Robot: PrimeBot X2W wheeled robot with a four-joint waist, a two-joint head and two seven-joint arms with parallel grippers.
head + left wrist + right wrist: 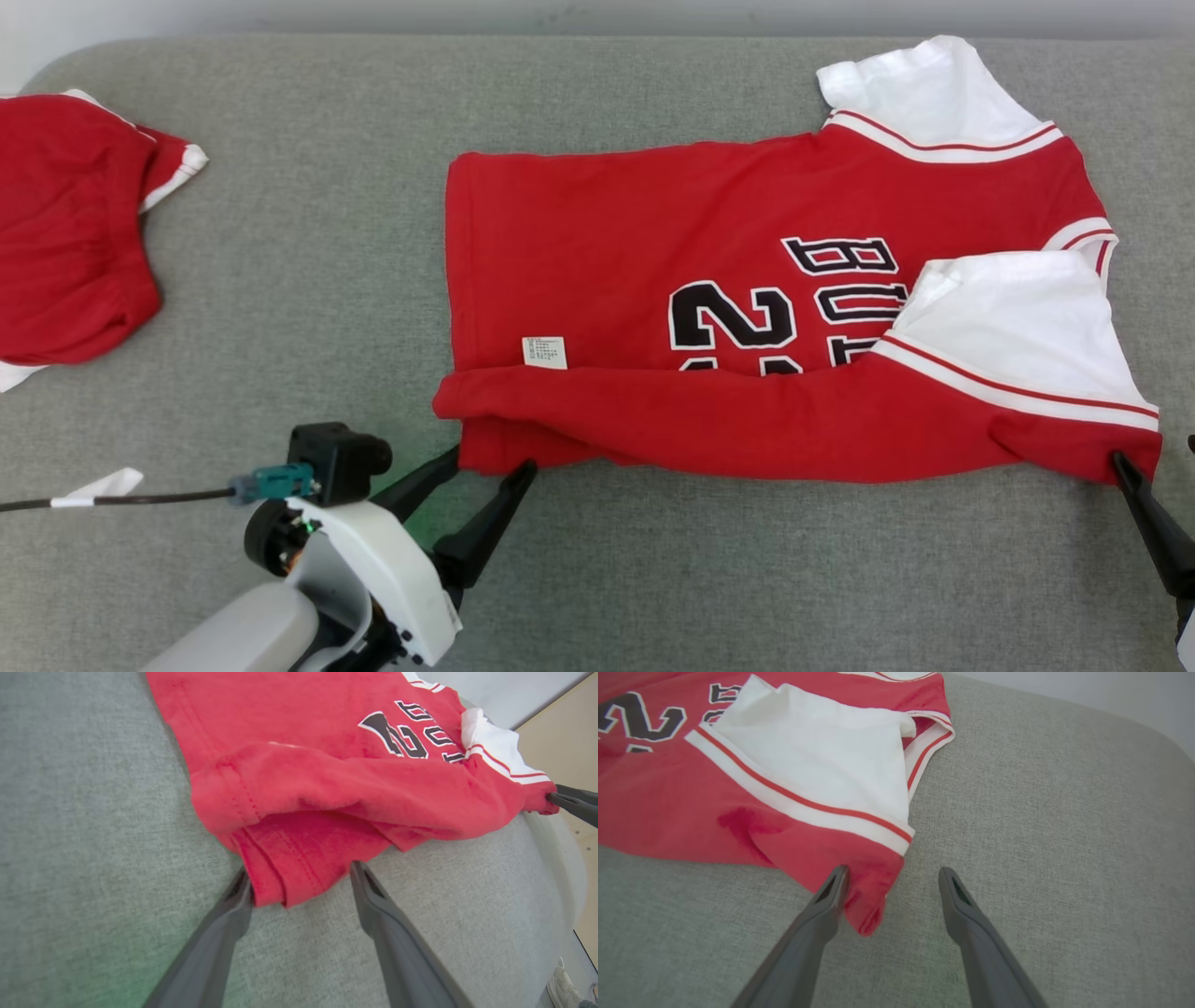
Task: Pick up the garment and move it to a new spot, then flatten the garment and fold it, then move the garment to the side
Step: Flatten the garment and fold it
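The garment (653, 252), a red jersey with white sleeves, lies spread on the grey padded worktop (308, 280), directly ahead of both end effectors. Its long axis runs crosswise to their fingers, hem beyond the left end effector (493, 458), collar and sleeves beyond the right end effector (894, 869). The near long edge is turned over onto the body, covering the lower part of the printed number. Judgement: placing and flattening look complete and one lengthwise fold is laid. The far-side fold, the crosswise fold and the move aside are not yet done. Both end effectors are spread wide and hold nothing. The near hem corner sits between the left fingers, and the near shoulder corner touches one right finger. A second red garment (65, 233) lies well off to the left end effector's left.
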